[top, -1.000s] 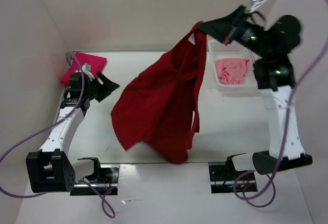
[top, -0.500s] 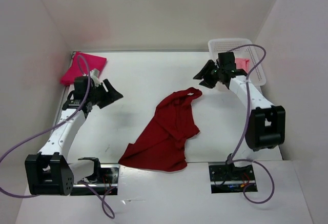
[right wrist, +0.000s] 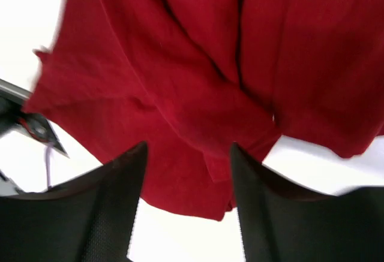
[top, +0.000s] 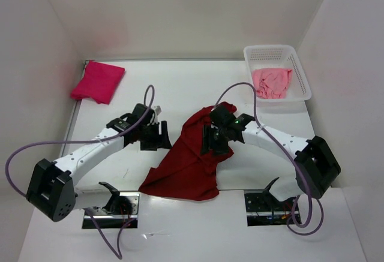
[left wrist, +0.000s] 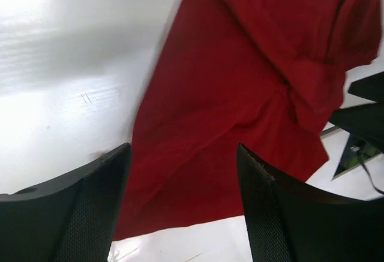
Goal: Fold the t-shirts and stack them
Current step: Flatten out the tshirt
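Observation:
A dark red t-shirt (top: 191,161) lies crumpled in the middle of the table. My left gripper (top: 157,137) is open at the shirt's left edge. In the left wrist view, the red cloth (left wrist: 240,94) lies below the spread gripper (left wrist: 183,196), and nothing is gripped. My right gripper (top: 212,144) is open over the shirt's upper right part. The right wrist view shows bunched folds (right wrist: 198,82) under the open gripper (right wrist: 187,196). A bright magenta t-shirt (top: 98,81) lies folded at the back left. A light pink t-shirt (top: 271,82) sits bunched in the basket.
A white mesh basket (top: 277,52) stands at the back right corner. White walls close the table at the back and both sides. Both arm bases and their cables sit along the near edge.
The right gripper opened and let go of the dark red shirt, which fell from hanging high into a heap on the table. Both arms then moved inward to the shirt.

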Robot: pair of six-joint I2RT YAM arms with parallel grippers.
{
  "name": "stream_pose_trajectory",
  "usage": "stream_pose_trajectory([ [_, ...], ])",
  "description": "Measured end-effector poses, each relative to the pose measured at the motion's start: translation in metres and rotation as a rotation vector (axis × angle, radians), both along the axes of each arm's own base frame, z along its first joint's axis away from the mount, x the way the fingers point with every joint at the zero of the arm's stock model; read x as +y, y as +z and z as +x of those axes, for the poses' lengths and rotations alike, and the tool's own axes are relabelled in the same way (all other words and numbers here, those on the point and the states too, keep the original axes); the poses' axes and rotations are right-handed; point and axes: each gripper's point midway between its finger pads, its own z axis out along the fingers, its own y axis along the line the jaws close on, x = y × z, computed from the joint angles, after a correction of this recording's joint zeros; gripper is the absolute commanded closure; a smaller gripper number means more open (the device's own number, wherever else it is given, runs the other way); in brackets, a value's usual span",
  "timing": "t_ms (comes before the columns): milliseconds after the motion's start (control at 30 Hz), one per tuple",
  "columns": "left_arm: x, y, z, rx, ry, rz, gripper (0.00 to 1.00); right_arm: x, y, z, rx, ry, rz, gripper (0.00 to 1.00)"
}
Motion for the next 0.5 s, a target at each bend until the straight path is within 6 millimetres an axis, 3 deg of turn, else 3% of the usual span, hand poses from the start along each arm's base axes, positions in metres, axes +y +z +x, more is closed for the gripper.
stream_pose_trajectory([
  [67, -0.006, -0.007, -0.011, 0.026, -0.031, 0.030, 0.20, 0.000, -0.004, -0.011, 0.014, 0.024, -0.025, 0.32],
  [300, -0.010, -0.042, -0.027, 0.130, -0.048, 0.145, 0.21, 0.003, -0.021, -0.019, 0.042, 0.073, -0.074, 0.24],
  [400, -0.015, -0.050, -0.032, 0.146, -0.065, 0.152, 0.40, 0.002, -0.032, -0.022, 0.056, 0.095, -0.110, 0.48],
  [433, -0.016, -0.053, -0.034, 0.152, -0.071, 0.155, 0.57, 0.001, -0.035, -0.022, 0.056, 0.099, -0.123, 0.69],
  [500, -0.018, -0.059, -0.037, 0.167, -0.079, 0.158, 0.71, 0.001, -0.038, -0.019, 0.051, 0.101, -0.137, 0.82],
])
